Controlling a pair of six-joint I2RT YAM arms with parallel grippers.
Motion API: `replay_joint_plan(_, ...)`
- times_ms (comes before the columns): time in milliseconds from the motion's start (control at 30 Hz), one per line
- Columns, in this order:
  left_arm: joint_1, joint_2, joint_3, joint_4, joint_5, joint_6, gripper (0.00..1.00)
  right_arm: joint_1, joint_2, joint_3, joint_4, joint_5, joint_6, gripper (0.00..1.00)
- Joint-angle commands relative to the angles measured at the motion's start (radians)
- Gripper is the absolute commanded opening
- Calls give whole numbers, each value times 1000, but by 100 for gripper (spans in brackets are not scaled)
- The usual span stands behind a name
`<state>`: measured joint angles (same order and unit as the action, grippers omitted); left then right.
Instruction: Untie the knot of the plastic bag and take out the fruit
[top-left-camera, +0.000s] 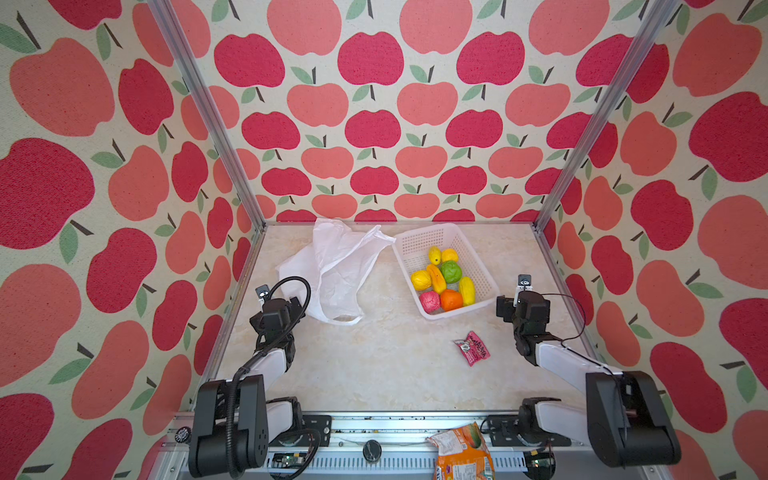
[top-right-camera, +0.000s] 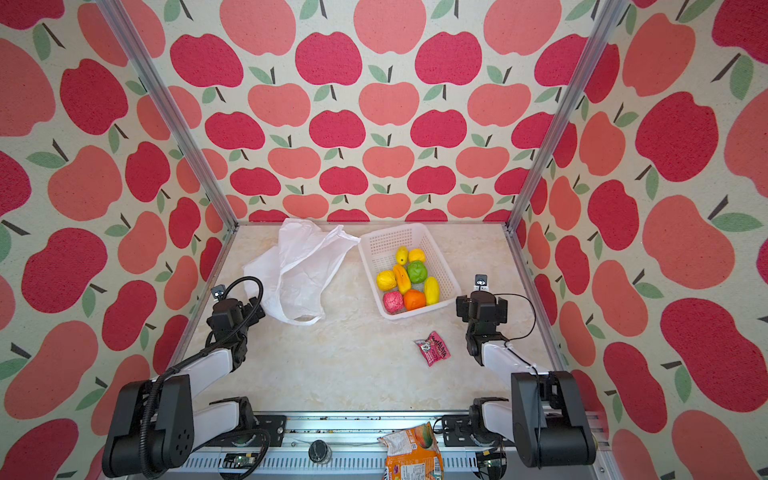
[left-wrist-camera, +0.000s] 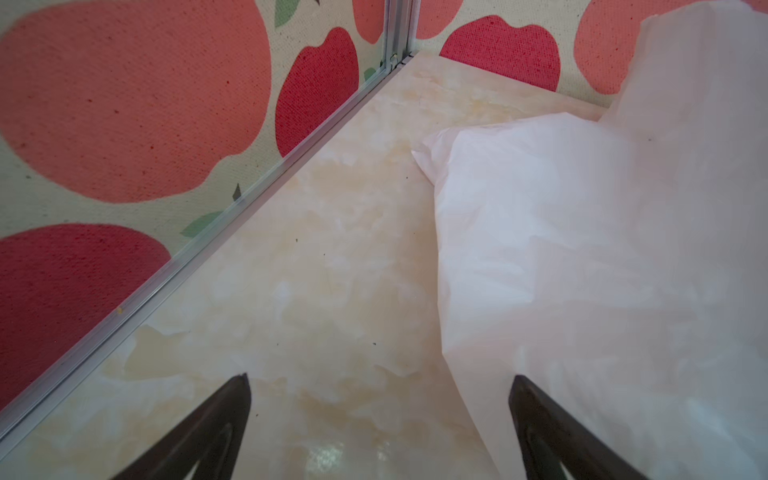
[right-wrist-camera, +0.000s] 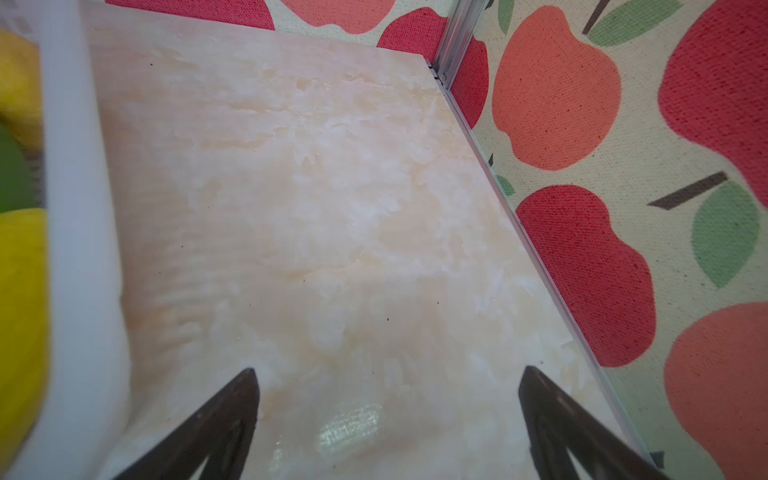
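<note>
Plainly, the left gripper (left-wrist-camera: 381, 378) hangs low over the table (top-left-camera: 374, 374) with its jaws spread wide and nothing between them. The plastic bag (top-left-camera: 336, 266) lies just beside it, ahead and toward the middle; one finger shows against the bag's edge in the left wrist view, though I cannot tell whether they touch. The bag is slack and flat, its long axis running from a loose loop handle (top-left-camera: 345, 320) near the gripper to the back wall, and no knot can be made out. The right gripper (right-wrist-camera: 388, 369), likewise spread and empty, sits just beside the basket (top-left-camera: 415, 245), well apart from the bag, so the left arm is nearer. The fruit (top-left-camera: 451, 272) lies in the basket. A pink packet (top-left-camera: 472, 348) lies apart from both grippers, and nothing stands in the way.
</note>
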<state>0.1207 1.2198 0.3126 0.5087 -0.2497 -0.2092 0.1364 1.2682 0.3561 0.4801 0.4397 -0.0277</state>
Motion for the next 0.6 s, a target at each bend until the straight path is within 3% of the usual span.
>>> replay_joint_plan(0, 14, 22, -13, 135, 33, 15, 99, -3, 52, 15, 160, -68, -26, 99)
replay_joint_plan(133, 46, 104, -102, 437, 117, 22, 99, -4, 73, -32, 319, -124, -35, 99)
replay_joint_plan(233, 51, 95, -55, 330, 142, 21, 99, -13, 83, -37, 344, -109, -29, 99)
replay_joint_plan(367, 50, 119, -26, 312, 170, 44, 99, -16, 131, -36, 408, -153, -27, 99)
replay_joint_plan(433, 49, 132, -26, 327, 172, 54, 99, -24, 239, -57, 556, -187, -34, 99)
replay_joint_plan(500, 45, 175, -67, 439, 184, 75, 99, -33, 355, -53, 691, -212, -45, 99)
replay_joint_plan(567, 48, 281, -112, 651, 197, 90, 99, -49, 293, -22, 535, -222, -5, 99)
